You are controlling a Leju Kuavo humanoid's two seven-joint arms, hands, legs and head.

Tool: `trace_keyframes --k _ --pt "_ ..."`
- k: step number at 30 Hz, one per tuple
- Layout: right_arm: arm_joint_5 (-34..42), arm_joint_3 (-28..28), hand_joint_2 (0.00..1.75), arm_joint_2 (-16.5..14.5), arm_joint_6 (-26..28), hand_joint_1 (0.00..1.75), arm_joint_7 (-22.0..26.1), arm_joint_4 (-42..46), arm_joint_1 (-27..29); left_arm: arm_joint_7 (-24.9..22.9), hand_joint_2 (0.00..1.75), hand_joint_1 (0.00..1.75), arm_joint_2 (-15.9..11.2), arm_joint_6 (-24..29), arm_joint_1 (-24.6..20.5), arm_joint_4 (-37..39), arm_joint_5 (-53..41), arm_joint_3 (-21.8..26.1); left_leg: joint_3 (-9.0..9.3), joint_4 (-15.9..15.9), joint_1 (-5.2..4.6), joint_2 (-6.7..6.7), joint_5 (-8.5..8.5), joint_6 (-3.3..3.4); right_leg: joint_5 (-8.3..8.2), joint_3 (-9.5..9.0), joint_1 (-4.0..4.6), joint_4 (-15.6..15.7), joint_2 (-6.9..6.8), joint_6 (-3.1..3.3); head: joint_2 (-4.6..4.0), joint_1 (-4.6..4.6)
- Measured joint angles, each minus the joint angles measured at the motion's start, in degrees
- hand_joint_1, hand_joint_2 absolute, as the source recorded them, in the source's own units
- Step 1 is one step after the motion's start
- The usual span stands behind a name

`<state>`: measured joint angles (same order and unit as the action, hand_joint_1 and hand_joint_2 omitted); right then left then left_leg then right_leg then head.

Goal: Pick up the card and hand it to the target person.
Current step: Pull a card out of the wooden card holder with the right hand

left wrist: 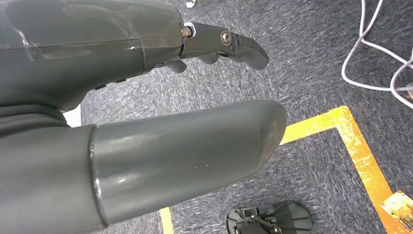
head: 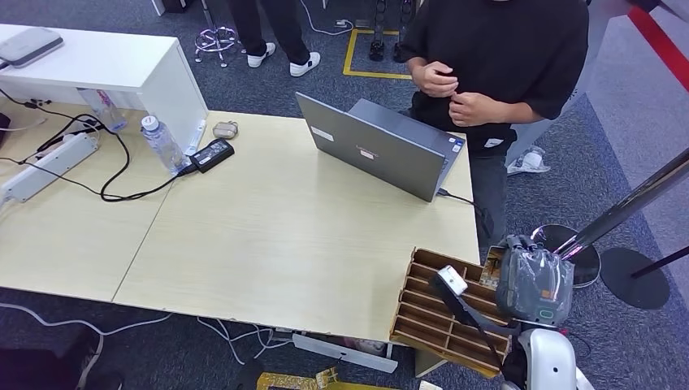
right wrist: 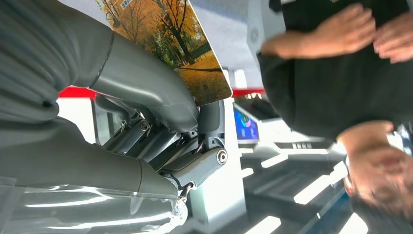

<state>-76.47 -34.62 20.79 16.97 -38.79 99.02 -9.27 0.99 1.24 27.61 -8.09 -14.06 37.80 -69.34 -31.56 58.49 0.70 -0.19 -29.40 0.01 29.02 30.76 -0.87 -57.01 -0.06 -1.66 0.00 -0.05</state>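
Card point(right wrist: 187, 53) printed with yellow autumn trees, pinched in the right hand point(right wrist: 160, 131), near the person point(right wrist: 336, 73) in black

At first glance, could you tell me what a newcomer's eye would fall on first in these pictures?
Most striking is the card printed with golden autumn trees, which the right hand pinches between thumb and fingers. Next comes the person in a black shirt standing at the table's far right corner behind an open laptop, hands together at the chest. A wooden slotted rack sits on the table's near right corner, beside the right hand.
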Motion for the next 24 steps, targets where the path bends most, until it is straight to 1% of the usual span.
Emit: trace_keyframes --k 8,13,19,24 --pt "-1.0 0.7 1.75 1.5 -2.9 1.68 0.9 1.9 -4.7 -0.6 0.00 0.00 0.1 -0.6 -0.7 0.0 -0.9 -0.9 0.00 0.0 0.00 0.00 0.00 0.00 0.00 0.00 0.00 0.0 0.01 0.00 0.00 -0.01" --pt "-1.1 1.4 1.75 2.3 -3.9 1.67 1.3 2.1 -7.4 -0.9 0.00 0.00 0.3 -1.0 -1.0 0.0 -1.4 -1.4 0.00 0.0 0.00 0.00 0.00 0.00 -0.01 0.00 0.00 0.0 0.00 0.00 0.00 -0.01" --pt "-1.0 1.4 1.75 3.0 -3.0 1.65 1.9 2.1 -9.8 -1.0 0.00 0.00 0.5 -1.2 -1.5 0.0 -1.9 -1.9 0.00 0.0 0.00 0.00 0.00 0.00 -0.01 0.00 0.00 0.0 0.00 0.00 0.00 -0.01" --pt "-0.3 1.4 1.75 3.2 -0.6 1.64 2.4 1.4 -10.9 -1.4 0.00 0.00 0.5 -1.4 -1.9 0.0 -2.2 -2.4 -0.01 0.0 0.00 0.00 0.00 0.00 -0.01 0.00 0.00 0.0 0.00 0.00 0.00 -0.01"
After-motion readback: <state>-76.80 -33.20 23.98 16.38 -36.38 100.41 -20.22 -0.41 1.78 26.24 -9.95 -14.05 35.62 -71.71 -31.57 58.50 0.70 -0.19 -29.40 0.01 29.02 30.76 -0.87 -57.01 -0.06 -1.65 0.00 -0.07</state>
